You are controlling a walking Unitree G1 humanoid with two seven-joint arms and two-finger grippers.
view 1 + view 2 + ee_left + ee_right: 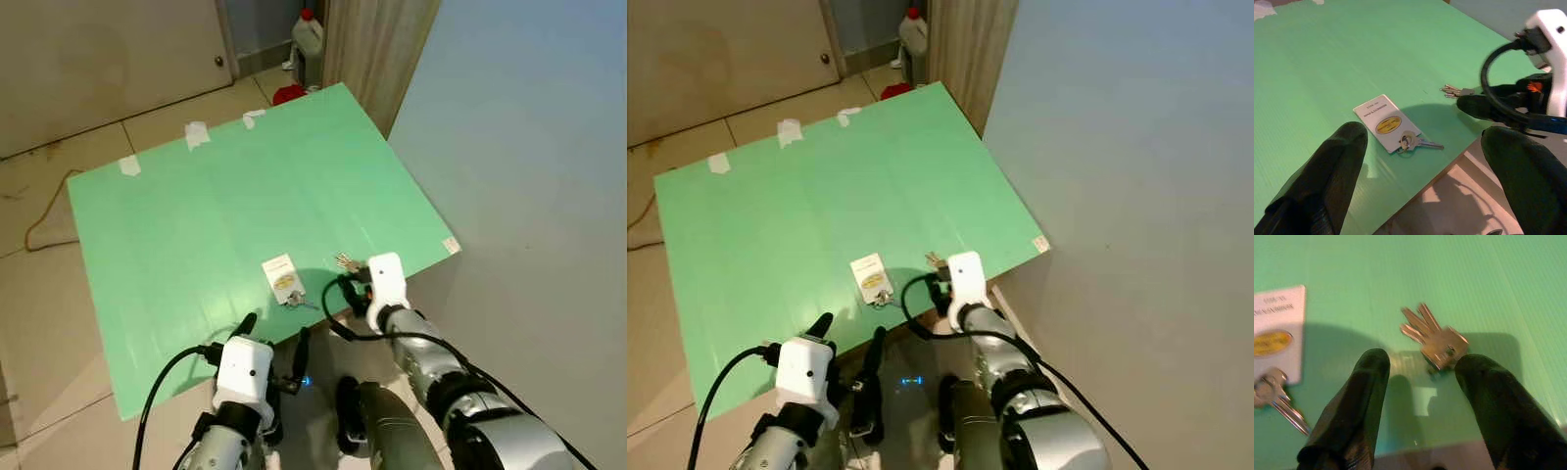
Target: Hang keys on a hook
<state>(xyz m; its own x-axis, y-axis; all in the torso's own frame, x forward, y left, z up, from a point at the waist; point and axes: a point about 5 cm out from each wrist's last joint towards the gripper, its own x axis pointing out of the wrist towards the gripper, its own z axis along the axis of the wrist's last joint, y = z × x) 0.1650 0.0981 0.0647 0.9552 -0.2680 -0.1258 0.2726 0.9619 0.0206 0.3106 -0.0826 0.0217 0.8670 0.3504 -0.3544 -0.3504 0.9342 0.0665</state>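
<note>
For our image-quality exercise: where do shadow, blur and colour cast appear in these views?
Right wrist view: the black-fingered right gripper casts dark shadows on the green corrugated board, soft near the silver key bunch, under a green-yellow cast. Left wrist view: its fingers are blurred. Left eye view: unevenly lit, sharp.

A green board [225,215] lay flat over the tiled floor [39,323], with a white tag and its key [284,279] near its front edge, a fanned bunch of keys [1432,335] beside it, and tape pieces [196,134] along its far edge.
</note>
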